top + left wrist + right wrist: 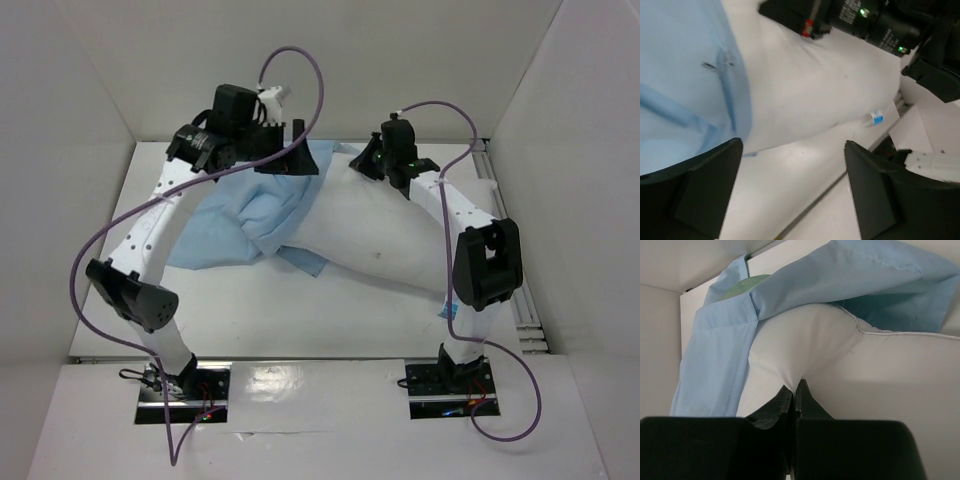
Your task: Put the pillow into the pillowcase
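I've got right end effector [794, 390] clamping the pillow [805, 335] corner, left end effector [792, 147] spread wide beside the pillowcase [680, 75] draped over that pillow end.

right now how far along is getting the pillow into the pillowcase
Done: the pillowcase covers one end of the pillow. In hand: the right gripper is shut on a pinch of pillow fabric near that end; the left gripper is open, holding nothing. Left: most of the pillow, including the end with the label, is bare and needs sleeving.
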Robot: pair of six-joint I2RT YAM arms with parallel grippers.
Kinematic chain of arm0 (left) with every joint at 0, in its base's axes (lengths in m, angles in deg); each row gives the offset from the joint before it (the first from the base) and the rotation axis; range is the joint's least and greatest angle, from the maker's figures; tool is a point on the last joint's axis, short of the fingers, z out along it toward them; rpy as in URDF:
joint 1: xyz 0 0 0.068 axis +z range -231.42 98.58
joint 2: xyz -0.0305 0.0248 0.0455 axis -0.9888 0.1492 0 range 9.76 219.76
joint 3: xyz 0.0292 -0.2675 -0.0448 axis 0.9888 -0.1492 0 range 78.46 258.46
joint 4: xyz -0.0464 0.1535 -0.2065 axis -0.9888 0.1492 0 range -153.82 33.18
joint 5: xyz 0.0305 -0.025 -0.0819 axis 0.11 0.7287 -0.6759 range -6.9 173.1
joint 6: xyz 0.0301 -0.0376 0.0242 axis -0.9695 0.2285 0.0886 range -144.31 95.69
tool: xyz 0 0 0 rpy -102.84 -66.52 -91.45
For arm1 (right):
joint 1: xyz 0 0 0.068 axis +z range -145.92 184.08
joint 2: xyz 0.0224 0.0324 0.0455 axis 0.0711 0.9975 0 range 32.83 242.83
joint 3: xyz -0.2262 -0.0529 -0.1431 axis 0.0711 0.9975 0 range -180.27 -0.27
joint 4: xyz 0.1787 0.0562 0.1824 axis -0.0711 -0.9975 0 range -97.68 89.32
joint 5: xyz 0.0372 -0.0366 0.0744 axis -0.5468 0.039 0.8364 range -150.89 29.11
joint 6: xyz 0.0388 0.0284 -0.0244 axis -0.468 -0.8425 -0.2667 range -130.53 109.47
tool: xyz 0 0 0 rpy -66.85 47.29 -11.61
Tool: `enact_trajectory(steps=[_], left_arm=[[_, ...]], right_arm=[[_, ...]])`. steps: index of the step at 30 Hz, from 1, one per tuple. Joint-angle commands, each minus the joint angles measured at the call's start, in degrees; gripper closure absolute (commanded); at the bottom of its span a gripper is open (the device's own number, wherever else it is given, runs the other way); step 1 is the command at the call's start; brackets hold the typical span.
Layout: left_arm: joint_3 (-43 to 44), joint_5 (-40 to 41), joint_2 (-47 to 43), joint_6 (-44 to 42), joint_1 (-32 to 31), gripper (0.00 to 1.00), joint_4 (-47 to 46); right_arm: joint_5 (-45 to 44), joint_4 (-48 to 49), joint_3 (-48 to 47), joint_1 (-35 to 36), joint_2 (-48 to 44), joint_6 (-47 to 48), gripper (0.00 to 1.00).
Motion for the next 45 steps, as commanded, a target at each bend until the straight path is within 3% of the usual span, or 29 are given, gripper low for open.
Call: enact_trajectory(steps=[1, 2, 3, 4, 5, 7, 10, 12, 15, 17, 26, 33, 42, 45], left_arm=[[-3.80, 8.68, -5.99, -1.15, 2.22, 0.08, 2.51], [-7.14, 10.01, -8.02, -0.61, 2.23, 0.26, 1.37], [-11.09, 12.03, -10.30, 0.09, 2.75, 0.57, -2.21], [-20.62, 17.61, -12.76, 2.97, 2.75, 0.84, -4.33], [-25.41, 19.15, -17.49, 4.56, 3.45, 1.00, -6.10], [-39.78, 18.47, -22.00, 7.11, 3.46, 1.00, -12.50], [-52.58, 15.31, -28.95, 10.01, 3.46, 1.00, -20.24], [-62.69, 11.70, -31.67, 12.74, 2.76, 0.93, -27.97], [-70.62, 10.20, -32.21, 16.61, 1.53, 0.43, -36.59], [-73.26, 10.72, -30.64, 18.02, 1.52, 0.21, -40.20], [-70.65, 18.27, -16.41, 15.57, 0.91, 0.27, -52.77], [-66.68, 26.19, -8.48, 11.26, 0.91, 0.26, -55.14], [-64.75, 26.82, -0.67, 9.68, 0.91, 0.27, -64.98], [-64.58, 23.74, 1.36, 9.68, 0.91, 0.34, -66.06]], right_arm=[[1.23, 7.06, -2.23, -0.80, -0.95, -2.50, 1.00], [3.07, 8.38, -1.01, -1.49, -0.95, -3.11, 1.00], [4.04, 9.08, -0.48, -1.50, -0.95, -3.73, 1.00], [4.75, 9.61, -0.47, -2.19, -0.95, -4.52, 1.00], [4.76, 9.62, 0.05, -2.81, -0.95, -4.53, 1.00], [7.12, 10.32, 0.06, -3.34, -0.95, -5.05, 1.00], [8.89, 10.32, -1.26, -4.05, 0.36, -5.05, 1.00], [10.29, 10.32, -2.84, -4.57, 0.89, -5.05, 1.00], [10.91, 9.62, -3.89, -5.10, 2.03, -5.05, 1.00], [11.52, 9.62, -3.90, -5.10, 2.04, -5.05, 1.00], [14.34, 9.71, -4.42, -6.68, 2.04, -5.05, 1.00], [16.01, 9.71, -3.90, -8.52, 2.04, -5.05, 1.00], [19.52, 9.71, -3.90, -10.11, 2.04, -5.58, 1.00], [21.02, 8.92, -4.51, -10.11, 2.04, -6.11, 1.00]])
